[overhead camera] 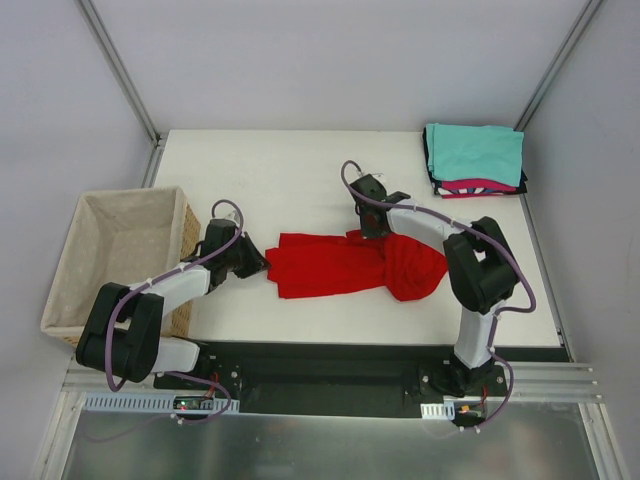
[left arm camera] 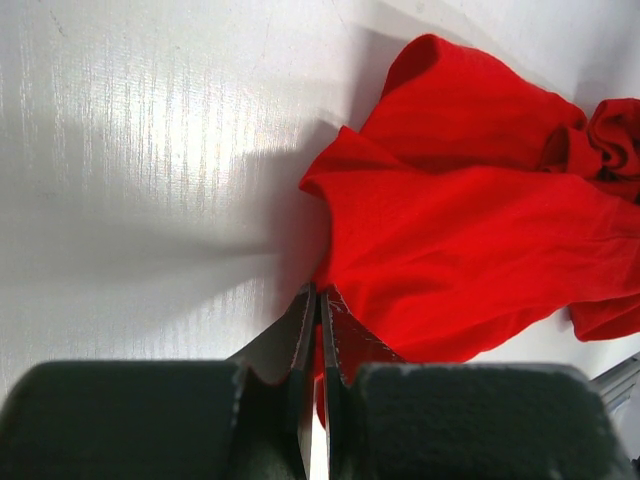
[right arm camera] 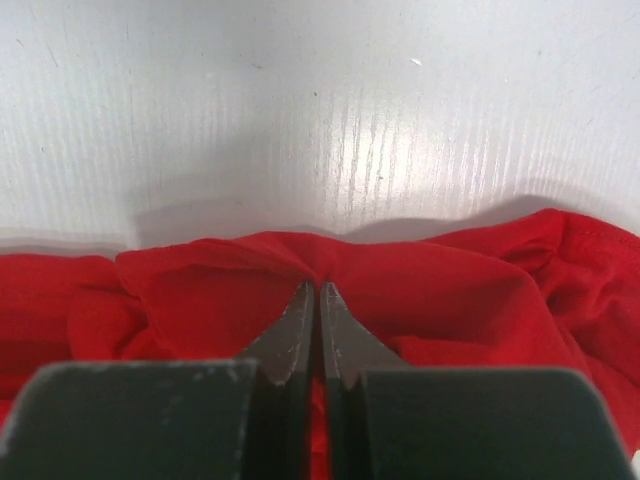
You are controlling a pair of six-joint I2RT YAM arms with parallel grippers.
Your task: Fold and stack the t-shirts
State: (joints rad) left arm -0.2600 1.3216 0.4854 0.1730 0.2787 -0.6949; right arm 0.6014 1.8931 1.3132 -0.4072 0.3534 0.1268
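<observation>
A bright red t-shirt (overhead camera: 340,265) lies rumpled across the middle of the white table (overhead camera: 280,175), bunched into a lump at its right end. My left gripper (overhead camera: 265,262) is shut on the shirt's left edge (left arm camera: 345,300), cloth pinched between its fingers. At the far edge of the cloth (right arm camera: 400,285), my right gripper (overhead camera: 368,232) is shut on a raised fold. A stack of folded t-shirts (overhead camera: 475,160) sits at the table's far right corner, teal on top, magenta-pink and black beneath.
A woven wicker basket with beige lining (overhead camera: 120,255) stands at the table's left edge, right beside my left arm. Grey walls close in the back and both sides.
</observation>
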